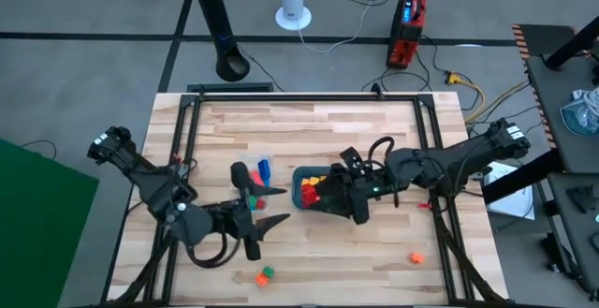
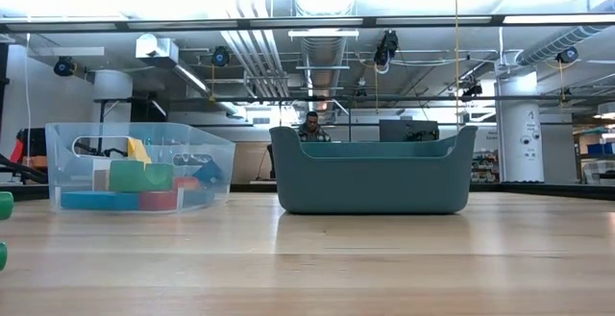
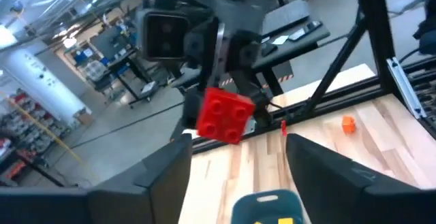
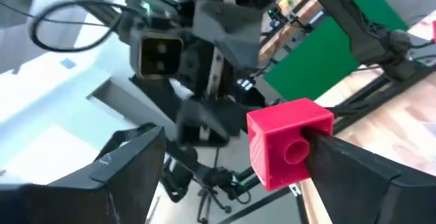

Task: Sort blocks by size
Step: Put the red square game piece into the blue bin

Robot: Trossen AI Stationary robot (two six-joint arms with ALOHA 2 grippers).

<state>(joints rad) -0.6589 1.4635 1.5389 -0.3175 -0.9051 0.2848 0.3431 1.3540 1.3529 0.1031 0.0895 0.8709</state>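
Note:
My right gripper (image 1: pixel 321 196) hangs over the teal tray (image 1: pixel 301 174) at mid-table. It is open, with a red block (image 4: pixel 286 142) against one finger. The tray (image 2: pixel 375 177) holds yellow blocks. Left of it stands the clear container (image 2: pixel 135 172), with a blue block (image 1: pixel 264 168) and other blocks inside. My left gripper (image 1: pixel 271 205) is open and holds nothing. It sits between the container and the tray and points toward the tray. In the left wrist view the red block (image 3: pixel 225 115) shows tilted below the right gripper, above the tray rim (image 3: pixel 266 203). My right gripper has the red block's side (image 4: pixel 303 149) against the inner face of one finger (image 4: pixel 347 166). The other finger (image 4: pixel 129 169) stands well apart from the block. The block is in the air above the tray, tilted.
Loose blocks lie near the table's front edge: an orange one (image 1: pixel 415 257) at the right, and a green and orange pair (image 1: pixel 265 274) left of centre. Black frame rails (image 1: pixel 187 149) run along the table's sides. A person sits in the room behind the tray.

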